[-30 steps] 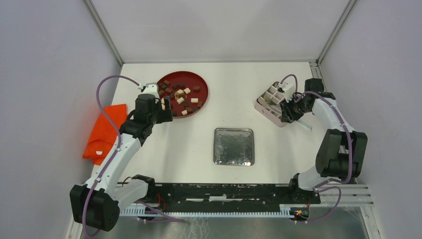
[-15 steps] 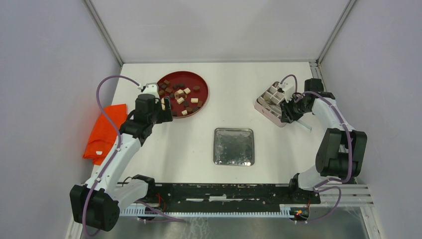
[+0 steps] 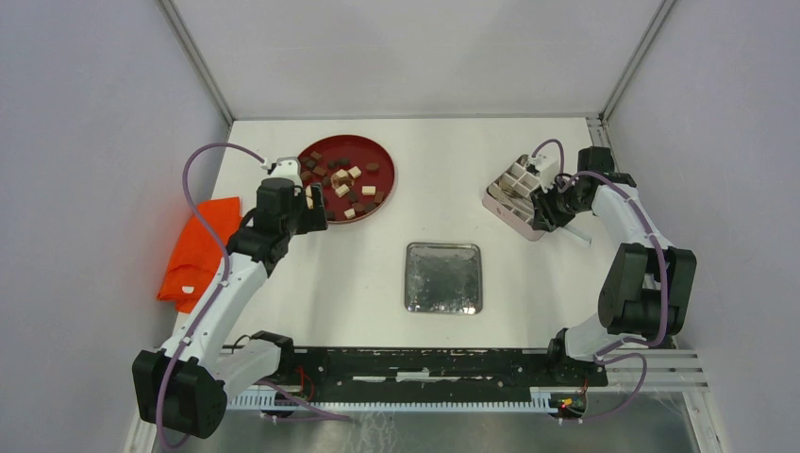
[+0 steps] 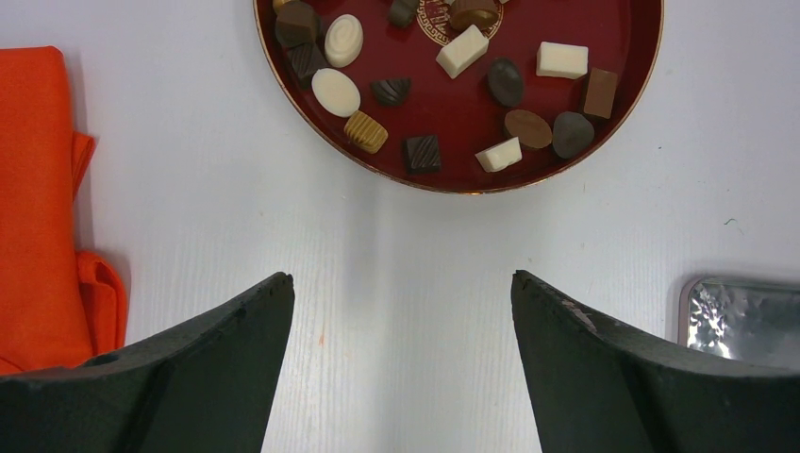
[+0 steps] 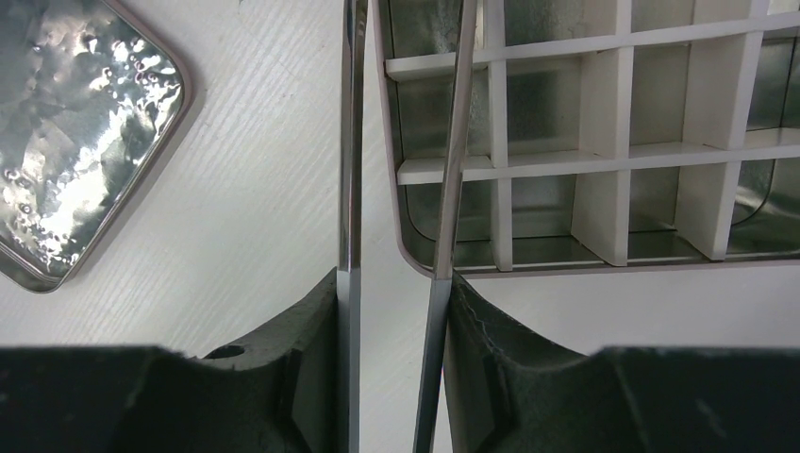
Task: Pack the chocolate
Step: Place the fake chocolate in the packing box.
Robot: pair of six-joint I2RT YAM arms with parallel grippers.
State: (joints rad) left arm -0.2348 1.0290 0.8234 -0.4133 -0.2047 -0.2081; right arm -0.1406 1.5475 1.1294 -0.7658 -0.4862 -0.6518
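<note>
A: How is the left arm posed?

B: It is stretched from its base toward the round dark-red plate (image 4: 453, 113). The left gripper (image 4: 401, 283) is hung over the white table (image 3: 528, 151), just short of the plate's near rim.

A: And its fingers?

B: They are spread wide. Nothing is held or touched.

A: Where is the chocolate seen?

B: The bite-size chocolate pieces (image 4: 336, 92), dark brown, light brown and cream-white, are scattered on the plate. A crumpled orange cloth (image 4: 38, 189) is seen left of the plate.

A: How is the right arm posed?

B: It is folded at the elbow and bent back to the pale pinkish box with white grid dividers (image 5: 601, 189), which is set well to the right of the plate.

A: What is gripped there?

B: Thin steel tweezers (image 5: 350, 142) are pinched between the fingers of the right gripper (image 5: 391, 283). One blade is seen outside the box wall and the other over the compartments inside it. Whether a blade touches the box cannot be told.

A: Anything else?

B: A square silvery metal tray (image 3: 443, 276) is laid right of the plate and nearer the bases.
</note>
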